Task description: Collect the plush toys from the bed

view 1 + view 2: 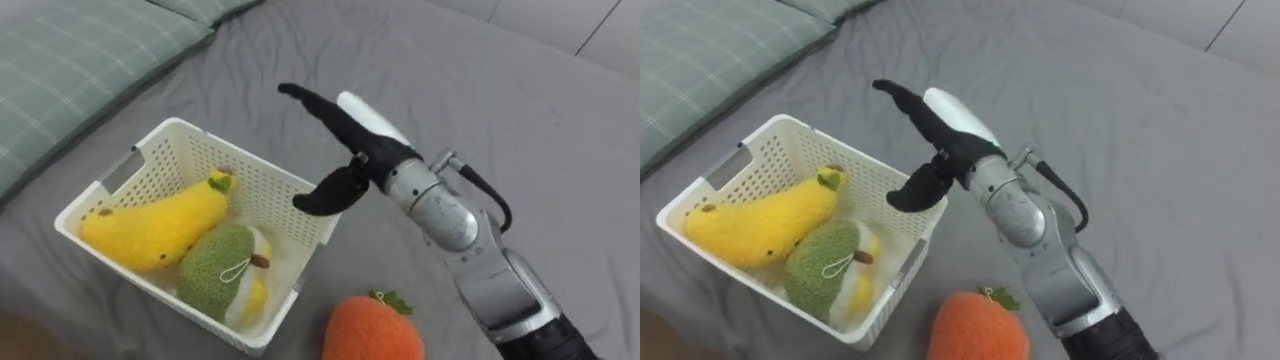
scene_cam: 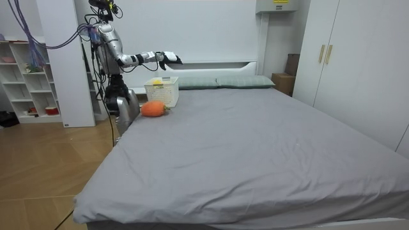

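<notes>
A white slatted basket [image 1: 130, 170] [image 1: 740, 165] sits on the grey bed and holds a yellow plush banana [image 1: 155, 225] [image 1: 755, 228] and a green-and-yellow plush fruit [image 1: 222, 270] [image 1: 830, 272]. An orange plush carrot [image 1: 372, 330] [image 1: 978, 330] with a green top lies on the sheet just right of the basket's near corner. My right hand [image 1: 345, 135] [image 1: 940, 125] hovers open above the basket's right rim, fingers straight, thumb hanging down, holding nothing. In the room view the robot stands at the bed's head corner with the right hand [image 2: 167, 59] stretched over the basket [image 2: 162, 91] and carrot [image 2: 153, 109].
A green checked pillow [image 1: 70, 70] lies left of the basket at the head of the bed. Bare grey sheet [image 1: 520, 130] spreads to the right. In the room view, a white shelf unit [image 2: 25, 76] stands behind the robot and a wardrobe stands right of the bed.
</notes>
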Motion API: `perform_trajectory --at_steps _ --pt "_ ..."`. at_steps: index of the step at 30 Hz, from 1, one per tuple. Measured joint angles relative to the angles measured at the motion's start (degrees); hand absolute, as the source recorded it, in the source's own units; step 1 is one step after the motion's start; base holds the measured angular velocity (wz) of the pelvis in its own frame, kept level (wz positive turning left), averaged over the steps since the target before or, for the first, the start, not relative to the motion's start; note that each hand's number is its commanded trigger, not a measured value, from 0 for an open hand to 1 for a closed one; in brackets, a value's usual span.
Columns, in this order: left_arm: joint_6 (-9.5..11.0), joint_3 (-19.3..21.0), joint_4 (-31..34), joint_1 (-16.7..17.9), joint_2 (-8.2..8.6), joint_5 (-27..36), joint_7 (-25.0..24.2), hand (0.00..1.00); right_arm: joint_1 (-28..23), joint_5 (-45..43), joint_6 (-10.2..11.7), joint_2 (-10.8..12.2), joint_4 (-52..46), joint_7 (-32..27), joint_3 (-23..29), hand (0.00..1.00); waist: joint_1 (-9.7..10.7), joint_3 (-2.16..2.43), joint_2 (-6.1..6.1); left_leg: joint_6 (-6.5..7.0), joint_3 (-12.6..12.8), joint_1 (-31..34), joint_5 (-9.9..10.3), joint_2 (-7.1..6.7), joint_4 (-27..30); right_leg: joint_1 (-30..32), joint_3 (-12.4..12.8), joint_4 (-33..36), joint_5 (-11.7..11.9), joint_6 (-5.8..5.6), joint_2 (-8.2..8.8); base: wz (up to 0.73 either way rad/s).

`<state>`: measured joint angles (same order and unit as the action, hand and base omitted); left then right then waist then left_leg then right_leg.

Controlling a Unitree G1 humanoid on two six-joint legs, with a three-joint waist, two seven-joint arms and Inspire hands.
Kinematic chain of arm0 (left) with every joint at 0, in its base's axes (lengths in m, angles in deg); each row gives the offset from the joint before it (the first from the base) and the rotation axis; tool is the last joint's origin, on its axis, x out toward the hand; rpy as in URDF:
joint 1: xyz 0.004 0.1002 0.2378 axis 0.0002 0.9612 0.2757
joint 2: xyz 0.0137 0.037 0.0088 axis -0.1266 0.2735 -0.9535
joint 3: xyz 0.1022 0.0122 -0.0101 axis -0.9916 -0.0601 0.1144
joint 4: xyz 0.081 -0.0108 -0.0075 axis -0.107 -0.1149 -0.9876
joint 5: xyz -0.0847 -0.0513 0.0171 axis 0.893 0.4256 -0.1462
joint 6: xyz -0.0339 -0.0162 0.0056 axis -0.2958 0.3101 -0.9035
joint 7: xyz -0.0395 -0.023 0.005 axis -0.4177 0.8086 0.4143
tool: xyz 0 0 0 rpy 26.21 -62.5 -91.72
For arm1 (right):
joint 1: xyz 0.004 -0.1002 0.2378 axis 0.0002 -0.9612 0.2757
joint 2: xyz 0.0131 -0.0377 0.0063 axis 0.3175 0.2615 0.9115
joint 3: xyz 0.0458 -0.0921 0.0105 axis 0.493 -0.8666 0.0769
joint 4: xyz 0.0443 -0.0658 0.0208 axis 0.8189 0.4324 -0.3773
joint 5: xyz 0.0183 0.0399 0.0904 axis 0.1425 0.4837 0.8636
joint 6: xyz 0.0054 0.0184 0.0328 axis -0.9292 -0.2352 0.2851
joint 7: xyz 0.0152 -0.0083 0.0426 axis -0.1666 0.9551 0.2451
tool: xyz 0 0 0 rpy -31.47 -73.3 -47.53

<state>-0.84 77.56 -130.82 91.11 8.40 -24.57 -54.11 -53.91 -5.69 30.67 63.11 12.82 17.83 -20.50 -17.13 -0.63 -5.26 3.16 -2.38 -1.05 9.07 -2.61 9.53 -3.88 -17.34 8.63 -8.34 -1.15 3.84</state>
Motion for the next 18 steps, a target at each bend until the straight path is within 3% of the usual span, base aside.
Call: perform_trajectory --at_steps 5,8,12,18 --pt "0.47 2.03 0.74 1.35 0.85 0.03 0.20 0.00 -2.01 2.01 1.67 -1.76 -3.09 -4.18 6.34 0.00 2.62 0.52 1.37 0.06 1.05 -0.73 0.02 0.09 -0.36 -0.23 1.11 0.13 0.10 -0.07 -0.03 -0.13" --pt "1.27 2.22 0.16 2.41 0.98 0.01 0.29 0.00 -6.06 2.37 2.73 -2.62 -4.33 -5.57 8.07 0.00 3.94 0.76 1.69 0.05 2.27 -1.69 0.06 0.44 -1.21 -0.55 2.45 0.16 0.11 -0.05 -0.17 -0.21" --pt "1.26 2.48 0.45 2.78 2.01 0.53 0.43 0.00 -11.26 2.06 2.22 -2.63 -4.24 -4.35 10.28 0.00 6.92 0.67 1.76 0.03 4.03 -2.48 0.16 0.84 -1.64 -0.53 3.67 0.19 0.24 0.11 -0.23 -0.17" --pt "1.31 2.42 0.52 2.38 2.00 2.85 0.18 0.00 -15.78 5.80 1.83 -3.03 -1.24 -3.13 14.17 0.00 10.11 0.54 1.80 0.09 5.31 -2.59 0.28 1.01 -1.82 0.24 4.88 0.78 0.26 0.14 -0.63 -0.12"
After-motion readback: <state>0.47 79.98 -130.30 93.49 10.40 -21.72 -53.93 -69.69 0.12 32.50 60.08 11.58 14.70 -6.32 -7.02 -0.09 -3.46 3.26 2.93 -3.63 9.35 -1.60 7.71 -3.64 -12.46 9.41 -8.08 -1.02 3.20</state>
